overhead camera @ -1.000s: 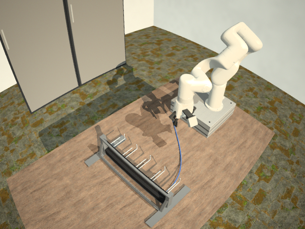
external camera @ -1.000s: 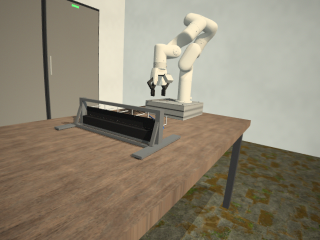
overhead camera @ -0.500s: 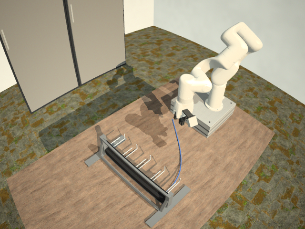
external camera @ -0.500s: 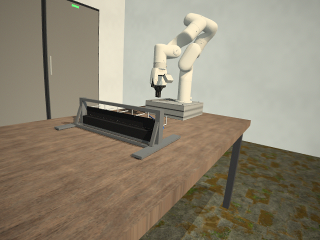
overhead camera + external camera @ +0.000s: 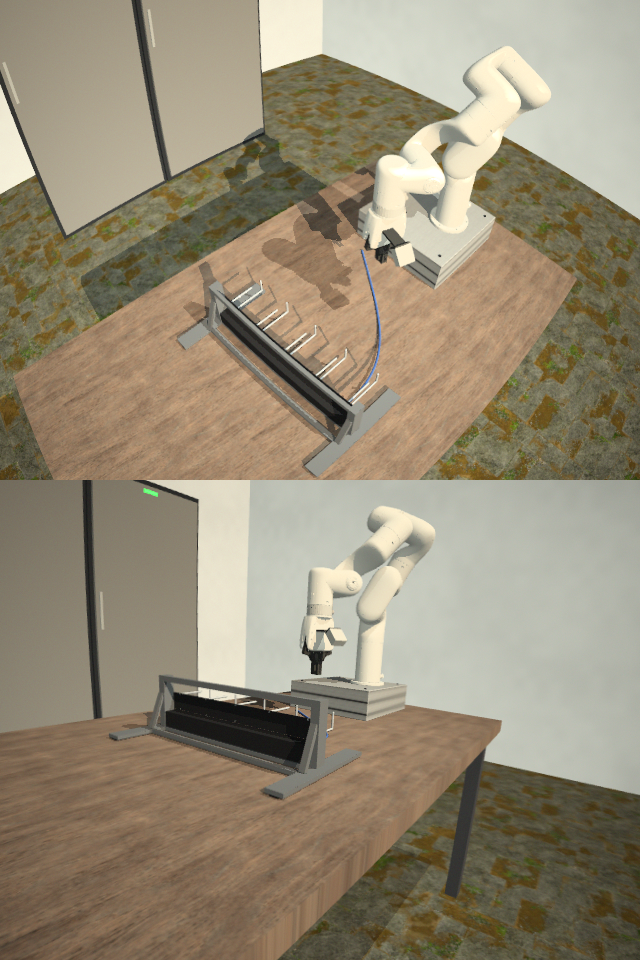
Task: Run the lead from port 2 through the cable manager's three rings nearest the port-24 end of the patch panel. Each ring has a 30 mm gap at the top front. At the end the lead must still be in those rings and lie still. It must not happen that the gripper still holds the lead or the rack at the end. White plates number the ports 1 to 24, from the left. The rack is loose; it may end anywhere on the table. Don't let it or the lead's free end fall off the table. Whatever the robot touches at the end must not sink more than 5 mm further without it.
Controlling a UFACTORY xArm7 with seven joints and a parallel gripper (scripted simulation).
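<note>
A grey rack [image 5: 352,431] [image 5: 310,775] with a black patch panel [image 5: 279,356] [image 5: 232,728] stands on the wooden table [image 5: 465,320] [image 5: 155,841]. Several wire rings [image 5: 305,338] stick out from its side that faces the robot. A blue lead [image 5: 377,320] leaves the rack's end nearest the top camera and curves across the table. Its free end [image 5: 362,251] lies on the table just left of my gripper. My gripper [image 5: 382,255] [image 5: 316,670] is shut on nothing. It points down and hangs above the table in front of the robot's base. The port numbers are too small to read.
The robot's grey base block [image 5: 449,248] [image 5: 351,697] sits at the table's back edge, close behind the gripper. The table's right edge [image 5: 413,810] drops to the floor. Tall cabinets [image 5: 129,103] stand beyond the table.
</note>
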